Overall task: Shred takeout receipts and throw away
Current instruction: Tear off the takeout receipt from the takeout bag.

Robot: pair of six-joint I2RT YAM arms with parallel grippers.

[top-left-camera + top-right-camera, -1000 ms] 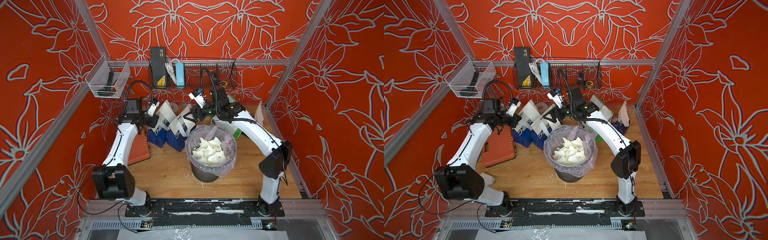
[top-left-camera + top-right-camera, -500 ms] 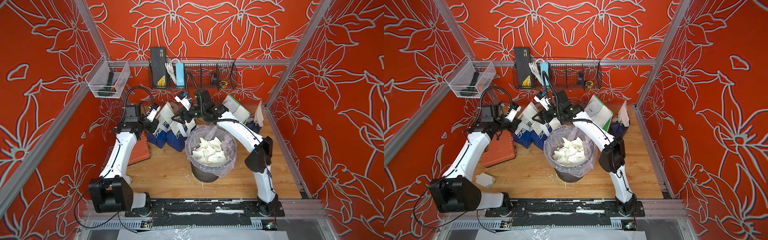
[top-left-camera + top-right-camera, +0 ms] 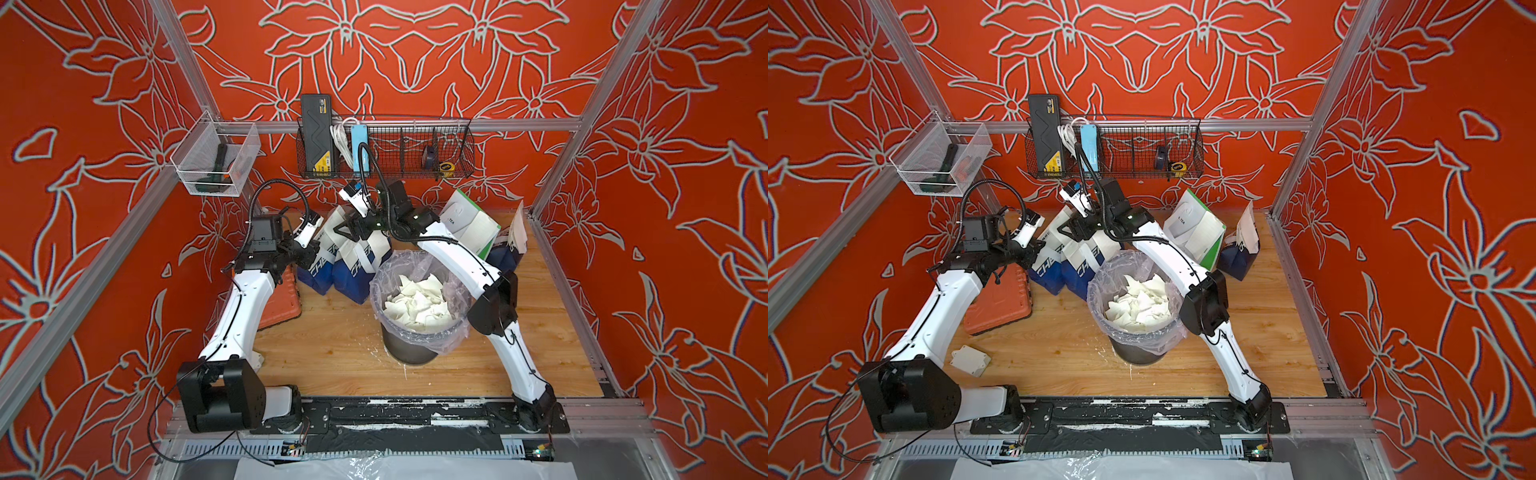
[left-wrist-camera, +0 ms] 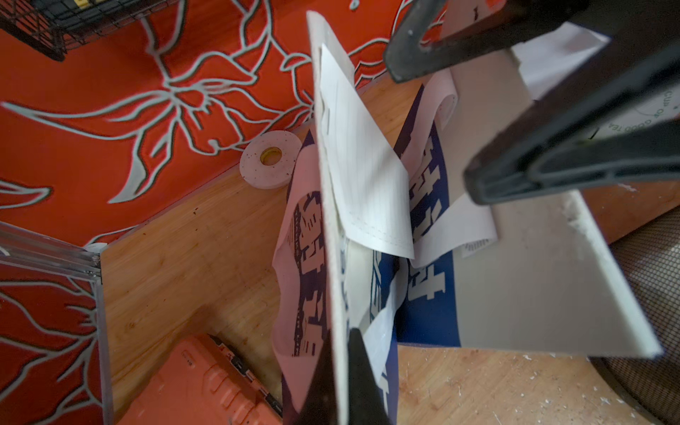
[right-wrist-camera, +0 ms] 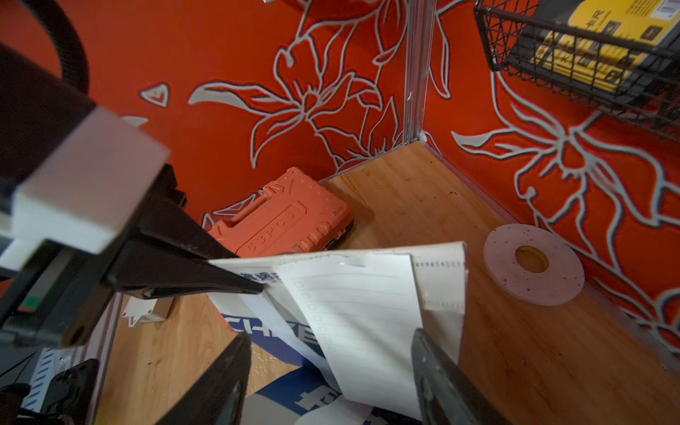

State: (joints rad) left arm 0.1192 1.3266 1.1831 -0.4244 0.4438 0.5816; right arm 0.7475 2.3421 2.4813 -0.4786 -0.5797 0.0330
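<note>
Near the back edge of the bench (image 3: pixel 332 357) the left gripper (image 4: pixel 340 338) pinches the rim of a white-and-blue bag (image 3: pixel 328 266). A whole receipt (image 5: pixel 353 312) hangs from that rim, with the right gripper (image 5: pixel 331 346) jaws wide either side, not gripping. The bin (image 3: pixel 415 353) mid-bench brims with torn scraps (image 3: pixel 415 299), so I'd say much is done, but this slip not yet

Walls (image 3: pixel 415 62) orange-red with pale flower outlines; tool case (image 3: pixel 1000 307) orange. Receipt (image 5: pixel 360 323) white with faint grey lines; bags (image 3: pixel 324 270) white and blue.
</note>
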